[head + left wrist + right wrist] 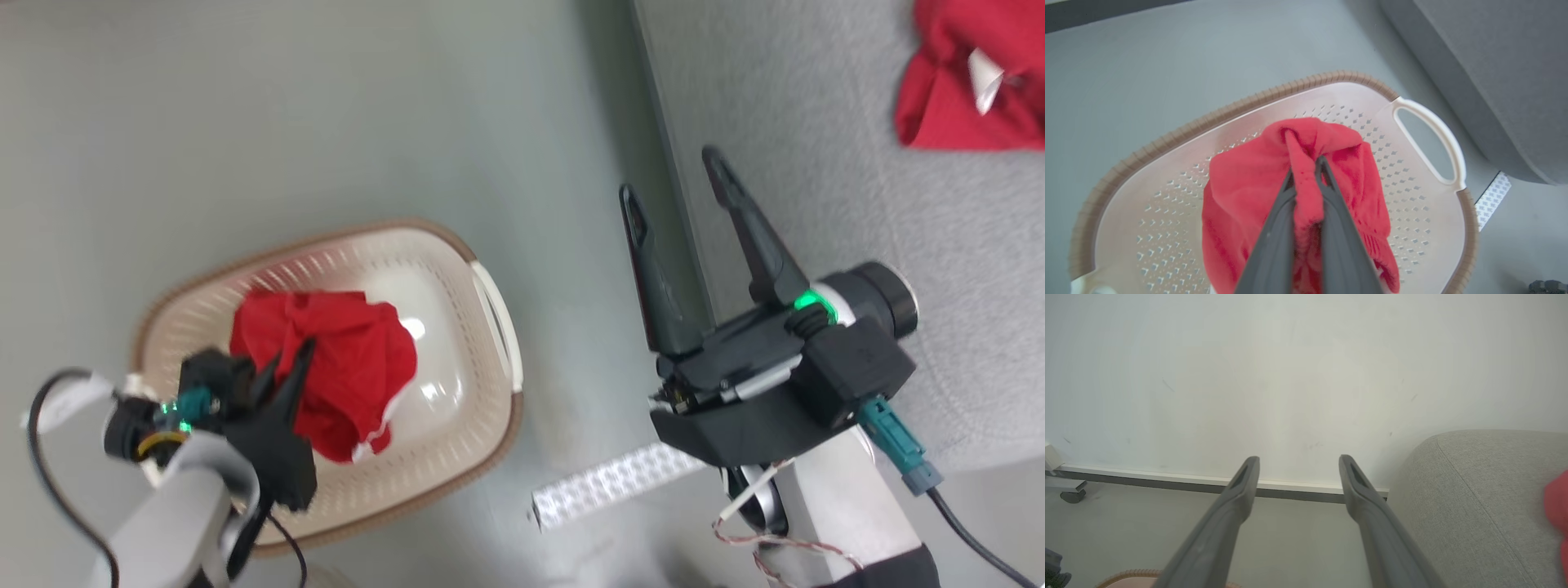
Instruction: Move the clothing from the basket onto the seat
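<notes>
Clothing [1241, 196] at the middle of the basket [1167, 134] is pinched in my left gripper [1306, 163], jaws narrow; my right gripper [669, 175] gapes wide, empty, at the edge of the seat [816, 163].

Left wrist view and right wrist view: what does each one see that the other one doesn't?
Left wrist view: the left hand pinching a red garment, with the holey inside of the basket behind it, and a white handle.
Right wrist view: the open right hand, a white wall, a small wheel, and a red cloth lying on the seat.
Both: the grey seat, the floor and the basket's brown rim.
</notes>
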Tool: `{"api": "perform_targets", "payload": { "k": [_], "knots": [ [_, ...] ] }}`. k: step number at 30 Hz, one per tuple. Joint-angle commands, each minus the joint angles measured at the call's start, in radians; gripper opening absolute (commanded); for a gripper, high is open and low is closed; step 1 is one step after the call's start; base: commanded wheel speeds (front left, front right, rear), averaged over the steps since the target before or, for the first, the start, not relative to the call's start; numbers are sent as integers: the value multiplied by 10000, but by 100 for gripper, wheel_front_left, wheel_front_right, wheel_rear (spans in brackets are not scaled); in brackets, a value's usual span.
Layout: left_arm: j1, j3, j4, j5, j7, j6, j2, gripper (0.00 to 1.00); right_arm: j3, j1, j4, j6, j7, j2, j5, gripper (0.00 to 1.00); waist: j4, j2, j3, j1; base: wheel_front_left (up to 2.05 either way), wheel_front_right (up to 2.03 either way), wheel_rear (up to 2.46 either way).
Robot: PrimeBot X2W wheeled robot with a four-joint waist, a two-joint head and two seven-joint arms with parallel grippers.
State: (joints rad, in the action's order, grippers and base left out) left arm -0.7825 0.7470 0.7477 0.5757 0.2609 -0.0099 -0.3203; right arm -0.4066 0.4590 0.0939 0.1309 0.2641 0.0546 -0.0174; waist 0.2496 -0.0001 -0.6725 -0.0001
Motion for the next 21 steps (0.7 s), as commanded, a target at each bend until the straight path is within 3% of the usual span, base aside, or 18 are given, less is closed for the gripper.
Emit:
{"api": "perform_targets", "payload": {
  "k": [1, 12, 21],
  "knots": [
    [651, -354, -353, -175, 46, 81, -9, 0, -35, -297, -119, -3, 15, 159, 105, 100, -745, 1, 1881, 1, 0, 0, 0],
    [3615, -2796, -2720, -1151, 47, 306, 218, 0, -68, -1694, -978, -3, 15, 632, -270, 100, -919, 1, 4531, 1, 0, 0, 0],
    [5347, -4256, -4761, -1991, 48, 450, 355, 0, -200, -2983, -1494, -3, 15, 840, -561, 100, -791, 1, 6038, 1, 0, 0, 0]
  ]
}}
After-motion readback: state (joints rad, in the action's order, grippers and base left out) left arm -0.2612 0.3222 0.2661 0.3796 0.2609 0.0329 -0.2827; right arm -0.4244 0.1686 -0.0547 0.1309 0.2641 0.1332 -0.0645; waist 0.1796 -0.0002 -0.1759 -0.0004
